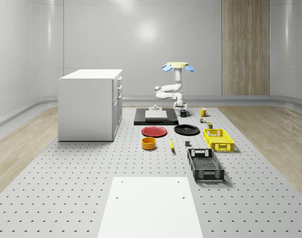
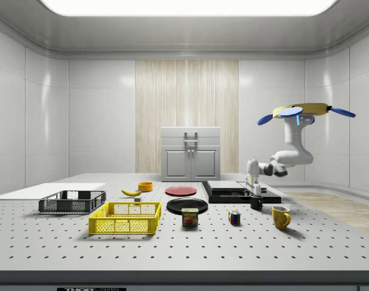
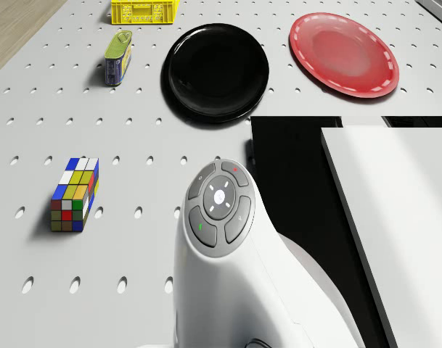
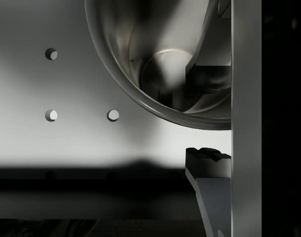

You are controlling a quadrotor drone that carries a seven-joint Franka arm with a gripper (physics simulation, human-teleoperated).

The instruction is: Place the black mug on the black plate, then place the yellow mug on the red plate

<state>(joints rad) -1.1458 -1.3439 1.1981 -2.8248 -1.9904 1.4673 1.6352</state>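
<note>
The drone (image 1: pixel 176 65) hovers over the far end of the table, its arm bent down to the black mug (image 1: pixel 184 113) beside the black slab. In the wrist view my gripper (image 4: pixel 199 106) is open and straddles the mug's (image 4: pixel 155 74) wall: one finger is inside the cup, the other outside its rim. In the side view the gripper (image 2: pixel 255 193) sits right on top of the mug (image 2: pixel 256 203). The yellow mug (image 1: pixel 203 112) stands upright a little to the whole-scene view's right. The black plate (image 3: pixel 215 70) and red plate (image 3: pixel 344 53) lie side by side, nearer the table's middle.
A black slab (image 1: pixel 155 119) carrying a white block sits next to the mug. A white cabinet (image 1: pixel 89 104) stands at the whole-scene view's left. A Rubik's cube (image 3: pixel 74 194), a can (image 3: pixel 117 56), a yellow crate (image 1: pixel 218 139), a black crate (image 1: pixel 205 165), an orange bowl (image 1: pixel 149 143) and a banana (image 1: pixel 171 144) lie around.
</note>
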